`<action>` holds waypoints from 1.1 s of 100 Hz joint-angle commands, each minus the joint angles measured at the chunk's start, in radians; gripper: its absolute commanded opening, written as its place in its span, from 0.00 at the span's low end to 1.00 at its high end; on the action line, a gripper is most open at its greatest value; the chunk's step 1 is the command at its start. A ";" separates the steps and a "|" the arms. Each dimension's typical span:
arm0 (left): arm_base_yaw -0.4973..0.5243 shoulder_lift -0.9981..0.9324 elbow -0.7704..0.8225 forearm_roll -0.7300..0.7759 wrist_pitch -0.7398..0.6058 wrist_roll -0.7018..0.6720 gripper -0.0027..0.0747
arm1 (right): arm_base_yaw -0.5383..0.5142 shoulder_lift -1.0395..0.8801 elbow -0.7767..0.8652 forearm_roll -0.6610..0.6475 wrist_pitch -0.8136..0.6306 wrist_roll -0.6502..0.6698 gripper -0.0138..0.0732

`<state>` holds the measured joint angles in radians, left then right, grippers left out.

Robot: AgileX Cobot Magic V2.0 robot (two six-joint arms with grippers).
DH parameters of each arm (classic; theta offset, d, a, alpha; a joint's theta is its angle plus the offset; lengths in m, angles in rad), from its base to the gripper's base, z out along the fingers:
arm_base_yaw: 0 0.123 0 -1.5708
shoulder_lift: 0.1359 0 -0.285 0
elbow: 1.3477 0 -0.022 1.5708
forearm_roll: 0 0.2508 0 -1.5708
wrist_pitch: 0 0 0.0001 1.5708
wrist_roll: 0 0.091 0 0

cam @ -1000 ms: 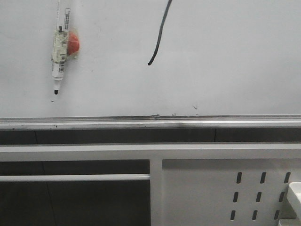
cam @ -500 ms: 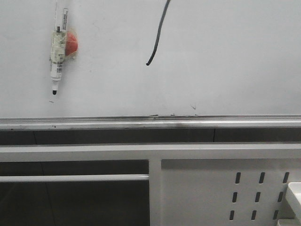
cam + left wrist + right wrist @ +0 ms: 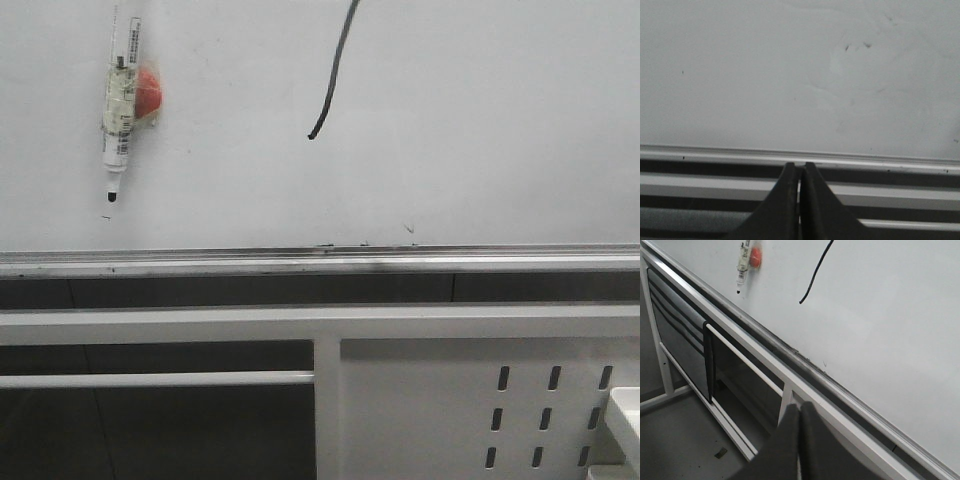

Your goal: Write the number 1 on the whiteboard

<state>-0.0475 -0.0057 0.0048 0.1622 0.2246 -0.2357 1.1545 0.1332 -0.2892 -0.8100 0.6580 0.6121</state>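
Note:
The pale whiteboard [image 3: 480, 120] fills the upper half of the front view, with its silver tray rail [image 3: 320, 262] below. In front of it hangs a thin black curved cable ending in a blunt tip; it also shows in the right wrist view. A white marker [image 3: 119, 115] hangs tip down on the board at the left, beside a red blob [image 3: 148, 93]. My left gripper [image 3: 799, 166] is shut and empty, below the rail. My right gripper [image 3: 800, 406] is shut and empty, away from the board. Neither gripper shows in the front view.
Under the rail stands a white metal frame [image 3: 320, 322] with a slotted panel [image 3: 545, 405] at the lower right. A thin white bar [image 3: 150, 379] crosses the dark opening at lower left. Small dark specks [image 3: 856, 46] mark the board. A grey floor [image 3: 680, 450] lies below the frame.
The whole front view has shifted a little: the marker, the cable and the frame sit slightly further left than a second ago. Nothing was grasped or released.

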 commanded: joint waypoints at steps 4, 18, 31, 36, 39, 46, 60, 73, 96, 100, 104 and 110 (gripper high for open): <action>0.007 0.012 0.033 -0.016 -0.007 -0.006 0.01 | -0.001 0.009 -0.023 -0.046 -0.049 0.001 0.08; 0.007 0.012 0.033 -0.089 0.048 0.090 0.01 | -0.001 0.009 -0.023 -0.046 -0.049 0.001 0.08; 0.007 0.006 0.033 -0.099 0.046 0.128 0.01 | -0.001 0.009 -0.023 -0.046 -0.049 0.001 0.08; 0.007 0.001 0.033 -0.099 0.048 0.132 0.01 | -0.001 0.009 -0.023 -0.046 -0.049 0.001 0.08; 0.007 0.000 0.033 -0.099 0.048 0.134 0.01 | -0.001 0.009 -0.023 -0.046 -0.049 0.001 0.08; 0.007 -0.001 0.033 -0.099 0.048 0.146 0.01 | -0.001 0.009 -0.023 -0.046 -0.049 0.001 0.08; 0.007 -0.001 0.033 -0.101 0.048 0.146 0.01 | -0.001 0.009 -0.023 -0.046 -0.049 0.001 0.08; 0.007 -0.001 0.033 -0.101 0.048 0.146 0.01 | -0.001 0.009 -0.023 -0.046 -0.049 0.001 0.08; 0.007 -0.001 0.033 -0.101 0.048 0.146 0.01 | -0.001 0.009 -0.023 -0.046 -0.049 0.001 0.08; 0.007 -0.001 0.033 -0.101 0.048 0.146 0.01 | -0.001 0.009 -0.023 -0.046 -0.049 0.001 0.08; 0.007 -0.001 0.033 -0.101 0.048 0.146 0.01 | -0.001 0.009 -0.023 -0.046 -0.049 0.001 0.08; 0.007 -0.001 0.033 -0.101 0.048 0.146 0.01 | -0.001 0.009 -0.023 -0.046 -0.049 0.001 0.08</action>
<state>-0.0475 -0.0057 0.0048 0.0699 0.3332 -0.0914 1.1545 0.1332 -0.2892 -0.8100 0.6580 0.6121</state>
